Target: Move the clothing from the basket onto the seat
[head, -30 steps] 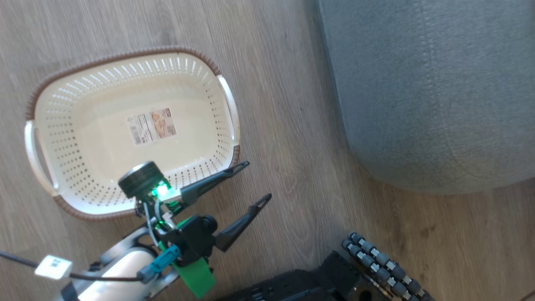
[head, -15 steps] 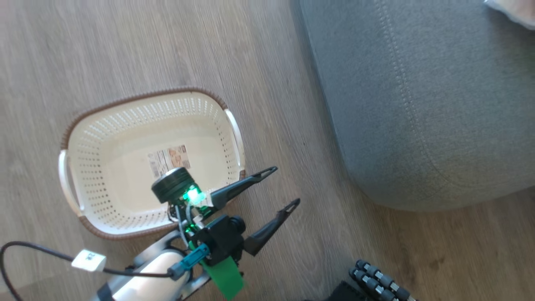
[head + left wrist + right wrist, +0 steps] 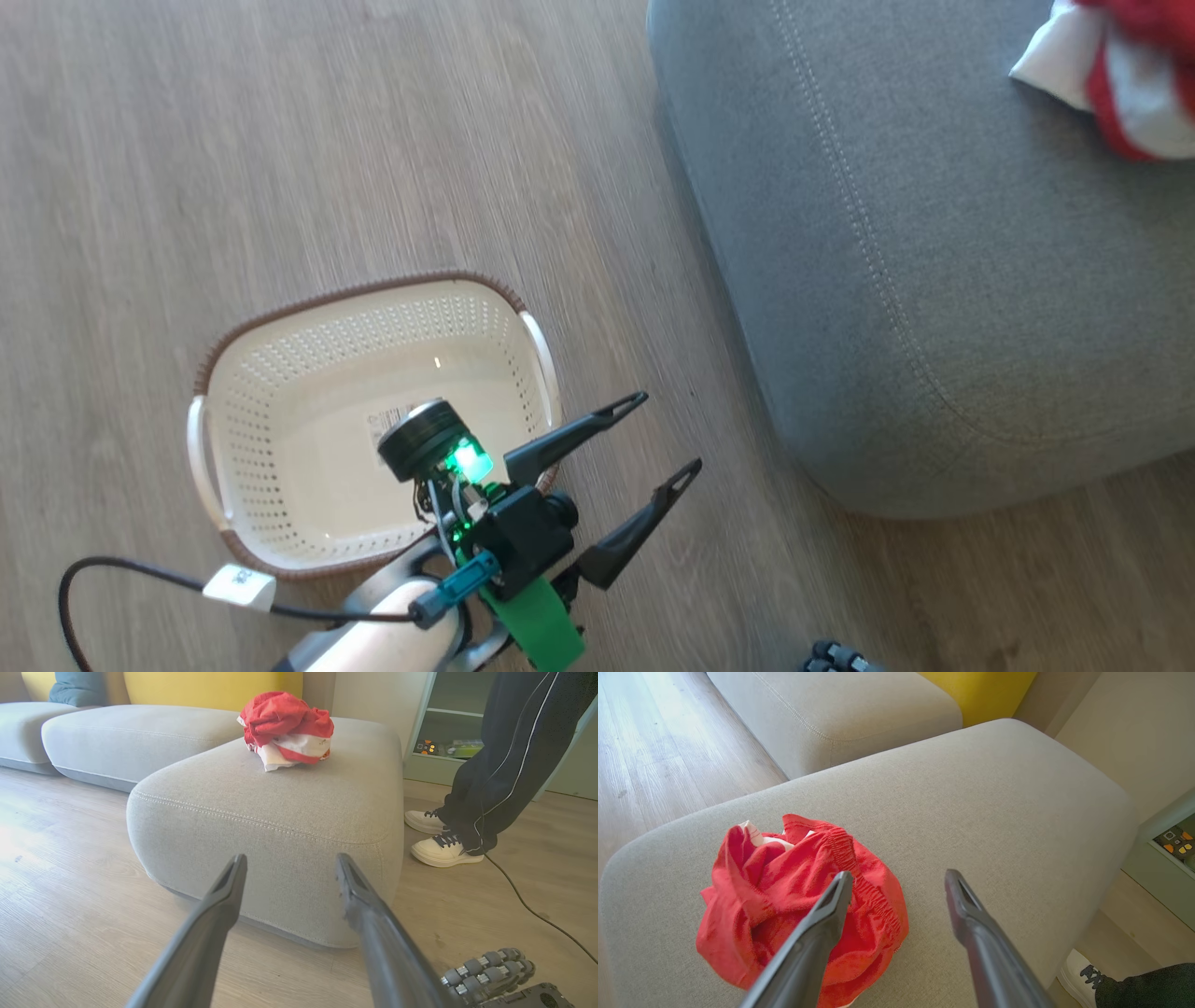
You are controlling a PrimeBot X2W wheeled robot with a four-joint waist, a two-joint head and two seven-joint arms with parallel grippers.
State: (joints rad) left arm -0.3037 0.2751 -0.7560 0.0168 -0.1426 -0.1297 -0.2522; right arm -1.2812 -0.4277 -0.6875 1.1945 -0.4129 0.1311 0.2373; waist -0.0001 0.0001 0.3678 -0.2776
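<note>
Right tool [image 3: 899,874], released, hangs above the clothing [image 3: 784,896] on the seat [image 3: 994,812]; left tool [image 3: 290,857], released, faces the seat's front. Head camera swung seatward; basket [image 3: 355,322] bare, transfer judged complete.

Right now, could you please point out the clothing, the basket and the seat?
the clothing [image 3: 286,721]: left wrist view, red top of the bundle.
the basket [image 3: 373,322]: head view, perforated far wall.
the seat [image 3: 934,280]: head view, bare grey cushion top.
</note>
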